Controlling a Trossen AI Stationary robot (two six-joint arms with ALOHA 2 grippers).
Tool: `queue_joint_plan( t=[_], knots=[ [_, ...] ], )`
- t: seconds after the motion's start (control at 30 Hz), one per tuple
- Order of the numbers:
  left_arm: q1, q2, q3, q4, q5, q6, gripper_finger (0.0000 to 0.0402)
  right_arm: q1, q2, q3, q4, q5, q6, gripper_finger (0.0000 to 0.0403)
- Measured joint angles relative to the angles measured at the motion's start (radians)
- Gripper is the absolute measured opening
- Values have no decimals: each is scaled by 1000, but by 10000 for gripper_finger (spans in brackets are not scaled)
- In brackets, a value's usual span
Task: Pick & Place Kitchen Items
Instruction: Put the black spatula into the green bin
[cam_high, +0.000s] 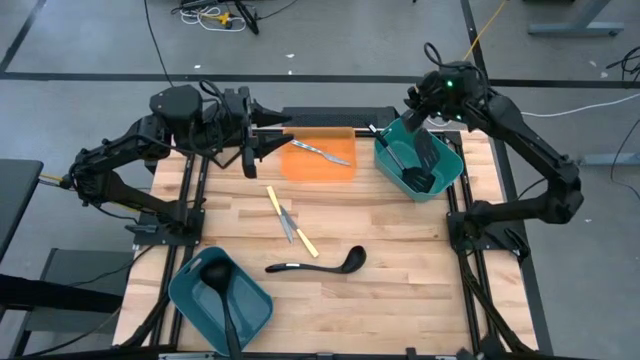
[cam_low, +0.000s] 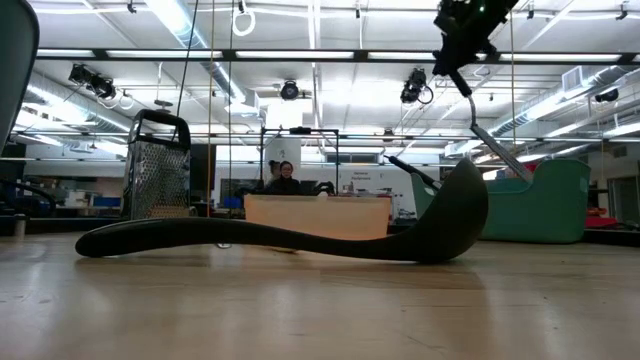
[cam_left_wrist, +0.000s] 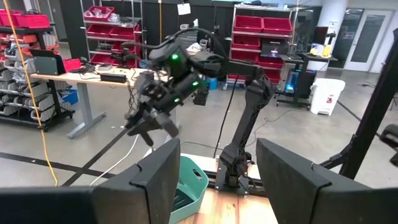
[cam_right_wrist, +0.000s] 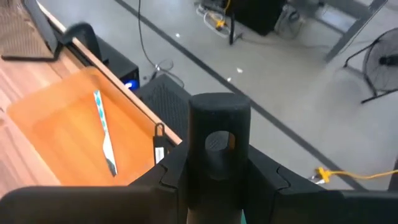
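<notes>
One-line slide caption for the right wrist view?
Right gripper fingers clamp a black utensil handle; silver fork lies on the orange tray beyond.

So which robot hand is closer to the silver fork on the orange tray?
Right. The left gripper is held level, far above the fork. The right gripper is lower, over the teal bin, gripping a black handle.

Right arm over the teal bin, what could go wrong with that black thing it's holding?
1. The right jaws pinch the black utensil only at its handle's very end, so it might swing or slip.
2. The teal bin already holds other black utensils; this one could land on them and lean over the rim.
3. The left jaws are part open close by, high above the table, so the two arms might bump.
</notes>
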Motion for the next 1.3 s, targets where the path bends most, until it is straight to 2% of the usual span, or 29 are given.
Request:
queue_joint_plan(
  t=[0.4, 0.83, 1.3],
  knots=[
    [0, 0, 0, 0, 0, 0, 215, -61, 138, 0, -31, -26, -8, 104],
    [0, 0, 0, 0, 0, 2, 215, -101, 152, -2, -21, -67, -9, 104],
    [0, 0, 0, 0, 0, 0, 215, -119, 150, -204, 154, -128, 27, 104]
  ],
)
